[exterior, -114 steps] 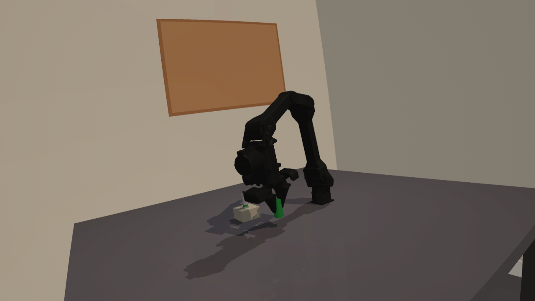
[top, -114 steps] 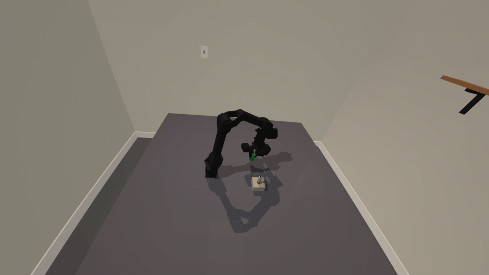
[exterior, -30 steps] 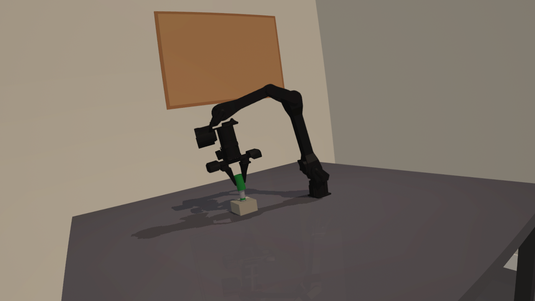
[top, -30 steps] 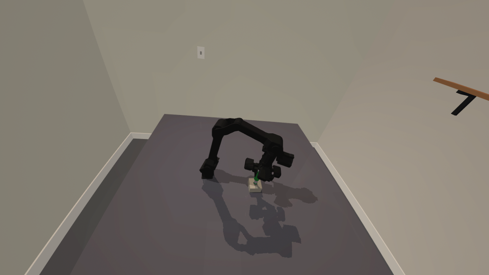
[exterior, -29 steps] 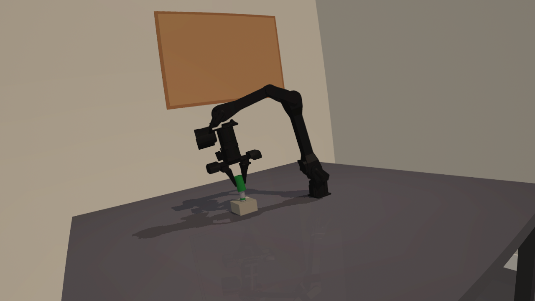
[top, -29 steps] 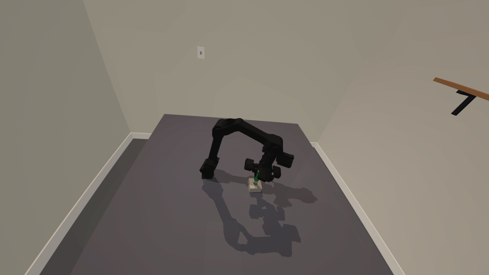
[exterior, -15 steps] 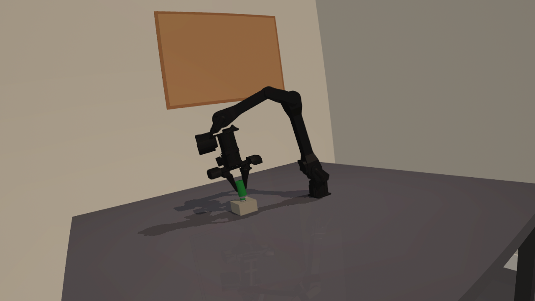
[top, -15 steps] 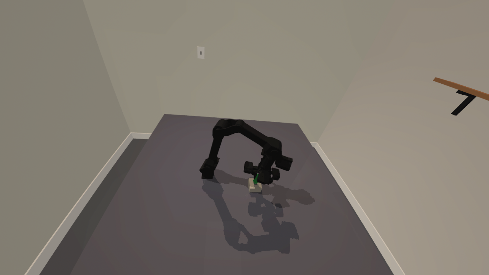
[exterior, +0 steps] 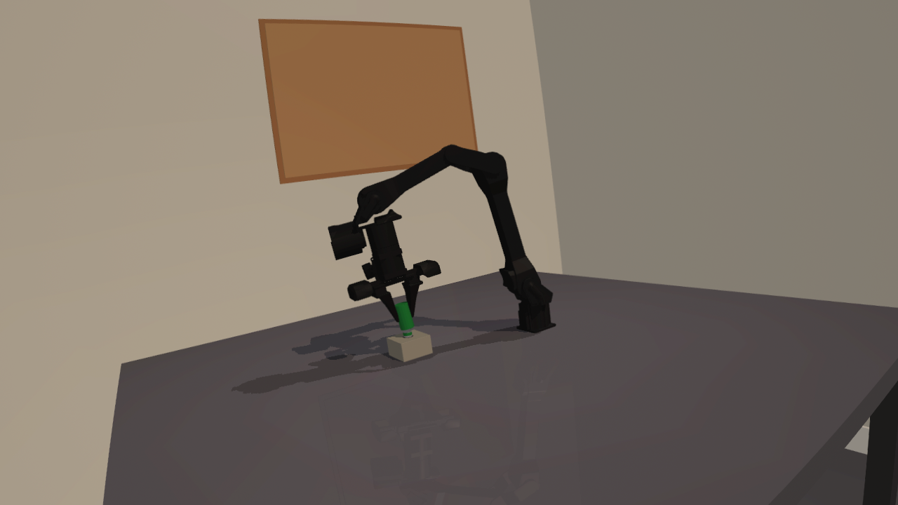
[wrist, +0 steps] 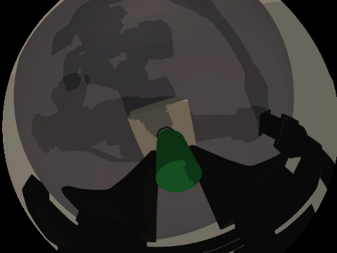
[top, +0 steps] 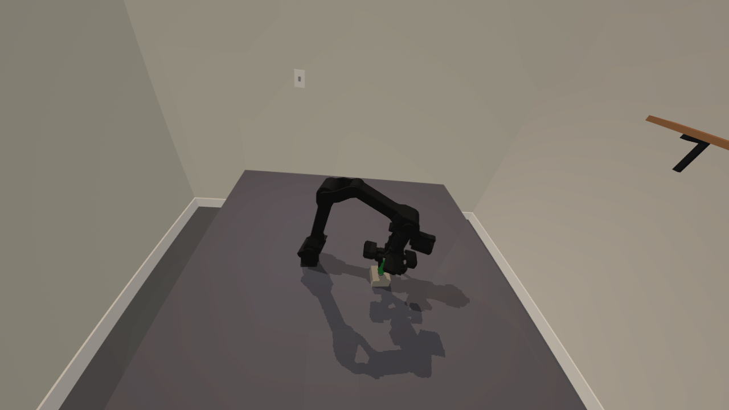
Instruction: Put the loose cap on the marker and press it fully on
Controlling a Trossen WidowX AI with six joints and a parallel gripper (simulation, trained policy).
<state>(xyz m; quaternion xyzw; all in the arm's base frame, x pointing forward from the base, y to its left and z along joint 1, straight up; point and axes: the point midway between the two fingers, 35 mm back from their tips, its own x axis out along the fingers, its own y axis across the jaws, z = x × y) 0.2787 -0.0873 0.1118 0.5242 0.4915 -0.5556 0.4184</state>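
Note:
The beige holder block (top: 377, 282) (exterior: 415, 346) (wrist: 179, 116) sits on the dark table. The green cap (top: 380, 267) (exterior: 403, 315) (wrist: 175, 159) stands nearly upright over it, pushed far down on the marker, so its lower end is just above the block. Only a thin sliver of the marker shows under the cap in the exterior view. My gripper (top: 383, 265) (exterior: 400, 308) (wrist: 173, 152) is shut on the upper part of the cap, pointing down over the block.
The arm's base (top: 308, 252) (exterior: 533, 313) stands on the table behind the block. A brown board (exterior: 367, 94) hangs on the wall. A wall shelf (top: 685, 133) is far to the right.

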